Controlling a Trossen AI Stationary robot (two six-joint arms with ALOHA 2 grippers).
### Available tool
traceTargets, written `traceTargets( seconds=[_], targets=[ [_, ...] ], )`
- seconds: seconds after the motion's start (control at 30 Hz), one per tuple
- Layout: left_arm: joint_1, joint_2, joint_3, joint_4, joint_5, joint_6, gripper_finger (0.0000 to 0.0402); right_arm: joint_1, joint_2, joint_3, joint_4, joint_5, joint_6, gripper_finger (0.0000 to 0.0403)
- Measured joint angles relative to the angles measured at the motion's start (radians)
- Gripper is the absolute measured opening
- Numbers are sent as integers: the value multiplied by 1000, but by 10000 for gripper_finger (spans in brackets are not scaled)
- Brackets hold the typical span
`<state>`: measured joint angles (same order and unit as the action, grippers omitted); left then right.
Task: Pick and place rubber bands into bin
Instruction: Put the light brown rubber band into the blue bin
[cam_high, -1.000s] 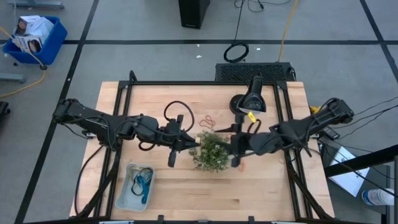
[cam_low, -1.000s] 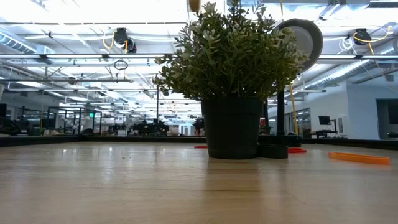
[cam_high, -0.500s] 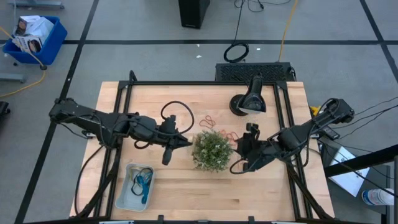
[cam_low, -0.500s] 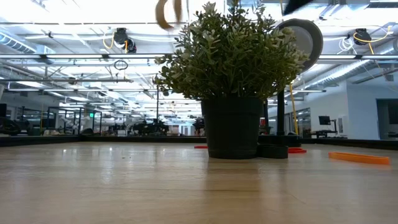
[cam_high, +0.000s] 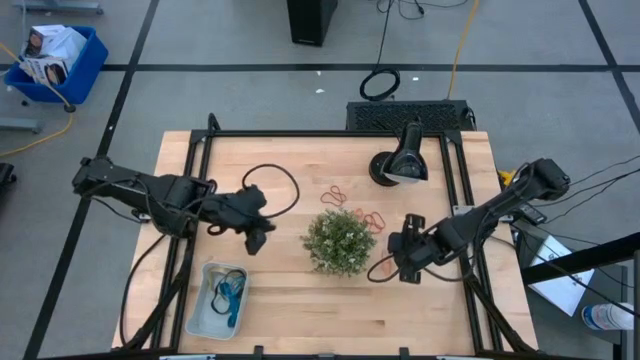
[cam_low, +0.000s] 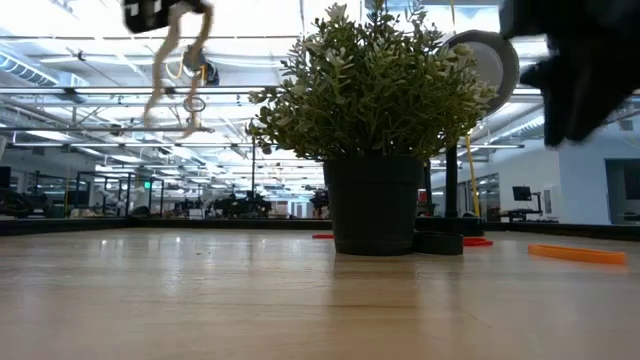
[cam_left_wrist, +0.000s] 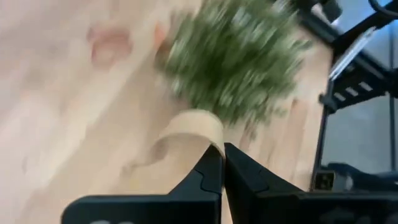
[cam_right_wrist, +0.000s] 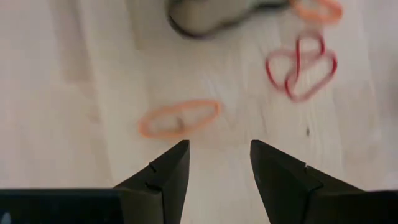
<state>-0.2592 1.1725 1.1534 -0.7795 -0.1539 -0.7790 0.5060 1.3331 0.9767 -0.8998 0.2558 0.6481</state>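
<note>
The left gripper (cam_left_wrist: 221, 163) is pinched shut on a tan rubber band (cam_left_wrist: 189, 134), the loop dangling from its tips above the table; in the low view the same band (cam_low: 172, 70) hangs well clear of the wood. From above, that gripper (cam_high: 256, 236) sits between the plant (cam_high: 340, 241) and the bin (cam_high: 200, 318), near the bin's far end but not yet over it. The bin already holds a few bands, blue ones (cam_high: 229, 291) among them.

The right gripper (cam_right_wrist: 219, 163) has its fingers spread apart and empty, poised over an orange band (cam_right_wrist: 179, 118) lying flat on the table; a red band (cam_right_wrist: 301, 65) lies a little beyond. From above this gripper (cam_high: 408, 258) is just beside the plant, on its right.

More loose bands (cam_high: 336, 195) lie behind the plant.

Judgement: task partly done. One band in transit, several still on the table.
</note>
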Motion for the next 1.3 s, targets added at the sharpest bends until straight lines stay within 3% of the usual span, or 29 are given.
traceTargets(
  seconds=[0.23,0.63,0.97,1.13,1.3],
  targets=[
    [-27,2,-1,-239,182,-279,7,0,0,-177,126,1,73,164],
    [-148,21,-1,-325,444,-650,9,-42,0,-299,333,1,36,161],
    [-350,105,0,-324,476,-907,12,-55,0,-344,448,1,-47,158],
    [-420,152,0,-315,573,-1016,5,-55,0,-346,472,2,-59,160],
    [-469,168,0,-260,580,-1087,14,-55,0,-346,484,3,-59,161]
  ],
)
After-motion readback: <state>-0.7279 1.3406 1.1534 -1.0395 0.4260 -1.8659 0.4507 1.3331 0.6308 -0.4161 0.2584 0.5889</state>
